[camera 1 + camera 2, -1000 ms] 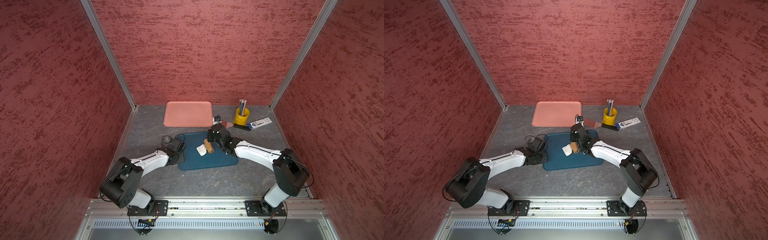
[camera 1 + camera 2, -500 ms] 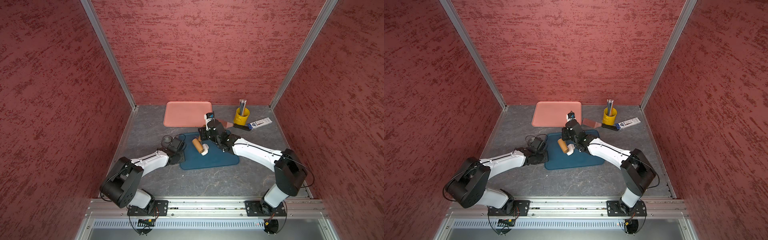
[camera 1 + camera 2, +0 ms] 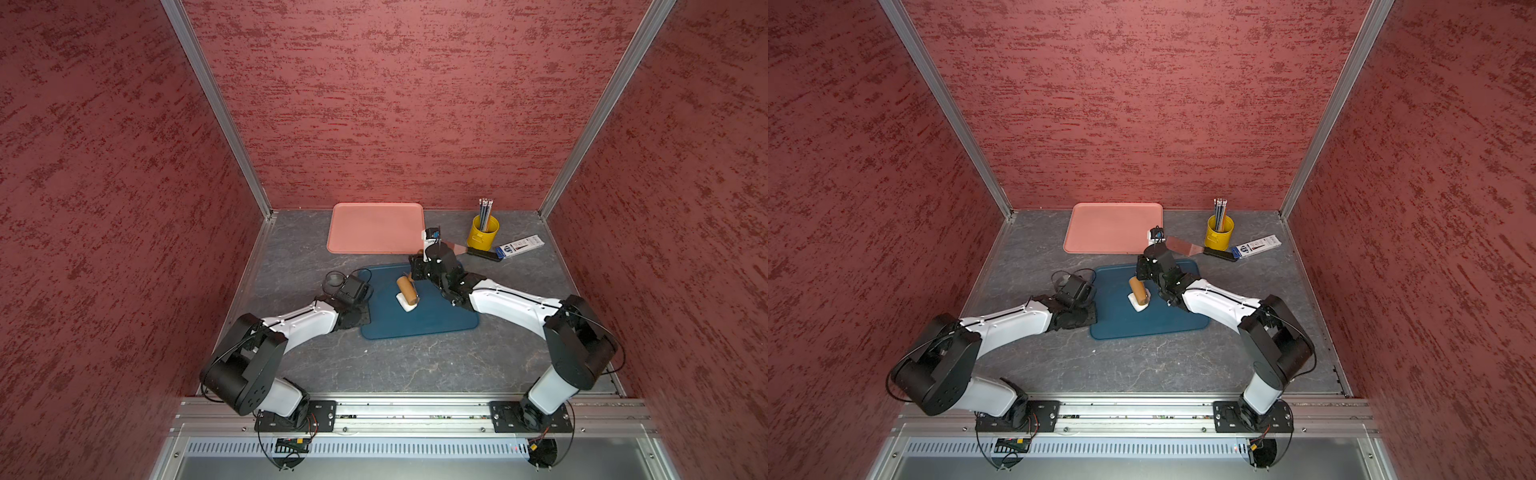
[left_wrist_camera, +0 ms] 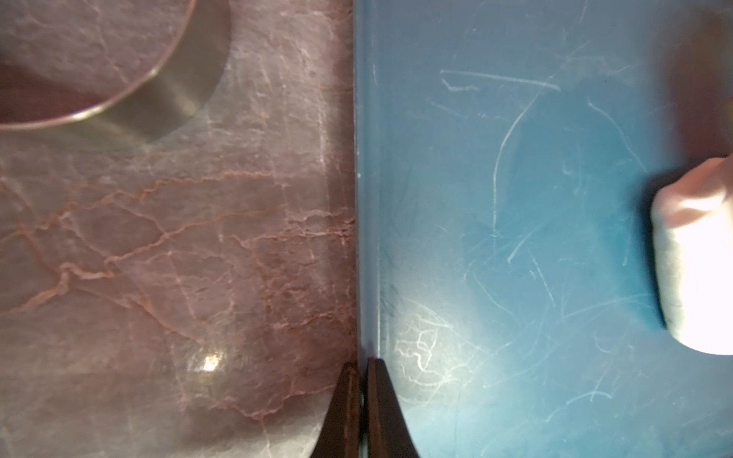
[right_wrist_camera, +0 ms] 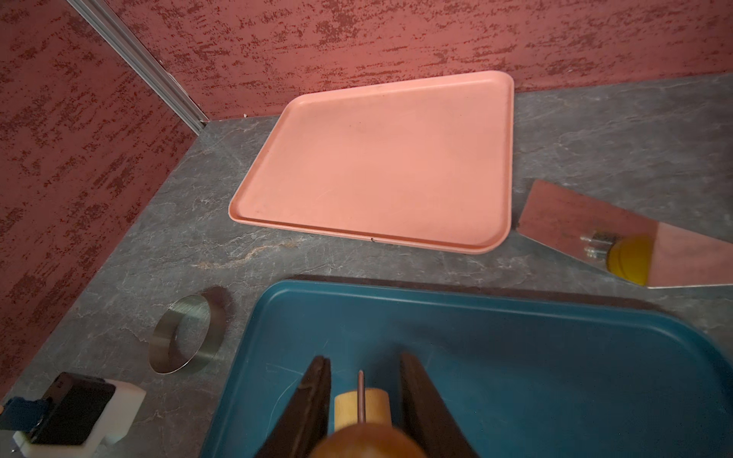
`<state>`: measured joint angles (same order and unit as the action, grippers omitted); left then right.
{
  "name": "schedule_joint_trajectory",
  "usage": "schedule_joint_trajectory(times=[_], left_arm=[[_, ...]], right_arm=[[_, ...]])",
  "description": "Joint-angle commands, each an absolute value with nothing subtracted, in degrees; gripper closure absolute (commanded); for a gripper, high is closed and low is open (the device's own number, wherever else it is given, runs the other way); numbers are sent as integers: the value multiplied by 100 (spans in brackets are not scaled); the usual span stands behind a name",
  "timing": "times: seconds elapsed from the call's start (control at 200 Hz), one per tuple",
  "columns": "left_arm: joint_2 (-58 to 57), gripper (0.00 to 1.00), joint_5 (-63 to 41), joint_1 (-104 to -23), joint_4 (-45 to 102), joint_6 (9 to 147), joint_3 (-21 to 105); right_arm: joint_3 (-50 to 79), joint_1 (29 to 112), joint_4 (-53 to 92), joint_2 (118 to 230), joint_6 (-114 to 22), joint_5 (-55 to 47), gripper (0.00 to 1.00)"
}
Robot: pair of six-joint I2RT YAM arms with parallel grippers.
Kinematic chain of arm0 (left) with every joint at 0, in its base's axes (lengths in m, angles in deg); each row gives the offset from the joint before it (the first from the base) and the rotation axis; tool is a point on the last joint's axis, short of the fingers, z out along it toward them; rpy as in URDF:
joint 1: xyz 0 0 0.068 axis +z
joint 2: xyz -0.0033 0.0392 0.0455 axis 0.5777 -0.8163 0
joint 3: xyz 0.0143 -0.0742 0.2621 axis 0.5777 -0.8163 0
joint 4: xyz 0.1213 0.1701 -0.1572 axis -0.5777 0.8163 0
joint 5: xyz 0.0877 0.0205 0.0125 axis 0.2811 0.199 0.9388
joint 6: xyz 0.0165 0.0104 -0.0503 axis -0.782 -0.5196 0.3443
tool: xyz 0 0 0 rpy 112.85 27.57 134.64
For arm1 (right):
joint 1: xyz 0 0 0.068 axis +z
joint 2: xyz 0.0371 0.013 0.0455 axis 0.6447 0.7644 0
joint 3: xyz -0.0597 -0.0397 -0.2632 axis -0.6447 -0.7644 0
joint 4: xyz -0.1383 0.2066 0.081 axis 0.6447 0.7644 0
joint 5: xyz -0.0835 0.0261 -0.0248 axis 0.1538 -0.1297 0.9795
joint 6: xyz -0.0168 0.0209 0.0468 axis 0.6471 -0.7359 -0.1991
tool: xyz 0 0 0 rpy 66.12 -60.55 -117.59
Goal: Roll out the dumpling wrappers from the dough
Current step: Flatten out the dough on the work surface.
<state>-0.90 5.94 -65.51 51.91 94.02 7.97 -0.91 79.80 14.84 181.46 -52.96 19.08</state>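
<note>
We clamp the rolling pin (image 3: 407, 289) in our right tool (image 5: 365, 380) atop the dough (image 3: 404, 302), just 9 o'clock of the middle of the blue tray (image 3: 436, 320), left tool (image 4: 361, 363) closed at its 9 o'clock rim; pressing unevenly could make the dough stick and lift.

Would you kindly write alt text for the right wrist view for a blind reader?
The right end effector grips the handle of a wooden rolling pin above a blue tray. Beyond it, on the grey table, lie a pink tray, a steel ring and a mirror-like scraper.
</note>
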Motion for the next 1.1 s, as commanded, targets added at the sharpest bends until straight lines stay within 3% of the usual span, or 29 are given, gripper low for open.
schedule_joint_trajectory(times=[0.0,0.11,0.26,0.341,0.481,0.711,0.907,1.097], left_arm=[[-105,100,693,-6552,5122,9360,759],[-100,100,644,-6570,5134,9384,784],[45,100,821,-6579,5178,9485,641],[-46,100,817,-6572,5184,9475,675],[-113,100,921,-6591,5205,9526,742],[116,100,997,-6582,5356,9541,643],[-38,100,951,-6575,5257,9608,727],[170,100,1076,-6593,5392,9746,648]], right_arm=[[-414,8346,2126,18521,-5040,1986,100],[-513,8558,2341,18660,-5369,2093,100],[-1075,7523,2505,18224,-5292,2221,100],[-887,7803,2776,18215,-4876,2521,100],[-768,8476,2692,18672,-5297,2356,100],[-966,8032,2952,18277,-5068,2917,100],[-632,8761,3131,18864,-5219,2600,100],[-1057,8040,3107,18627,-5190,2968,100]])
